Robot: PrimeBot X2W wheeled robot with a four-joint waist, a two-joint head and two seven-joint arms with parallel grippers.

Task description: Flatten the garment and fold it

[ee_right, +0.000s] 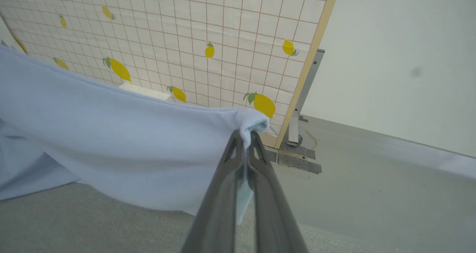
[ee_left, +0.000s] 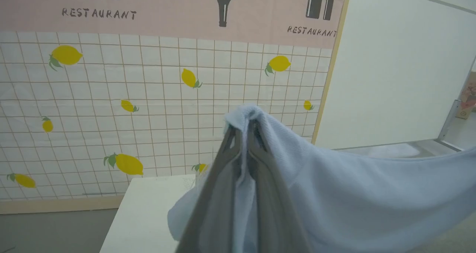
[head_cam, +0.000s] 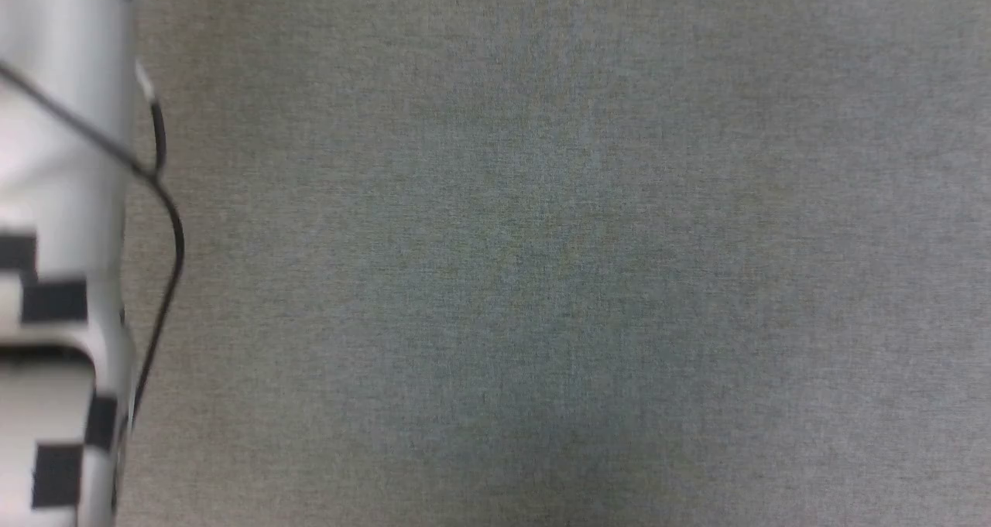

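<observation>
At the far left of the head view the pale left forearm (head_cam: 62, 202) and its dark cable (head_cam: 166, 225) hang over the grey cloth-covered table (head_cam: 542, 279). The stretch of table seen there carries no cloth. The left gripper (ee_left: 243, 132) is clenched on a bunched corner of the garment (ee_left: 353, 197), with a tuft of light blue knit poking out above the fingertips in front of the lemon-patterned wall (ee_left: 148, 115). From that corner the cloth runs off to the right as a lifted, fairly taut sheet. At its other end the right gripper (ee_right: 245, 138) is pinched tight on the opposite corner. The garment is thus held in the air between the two arms, and its lower part sags down and seems to reach the table on the left of the right wrist view. This looks like the spreading stage, before any fold. To do it well, both grips should hold firm, since each has only a small bite of soft knit that could slip. The arms should keep level and evenly apart so the held edge has no slack or twist. Lowering the hanging part first and drawing it slowly across the table should let the cloth settle without wrinkles. Only then should the corners be let go.
</observation>
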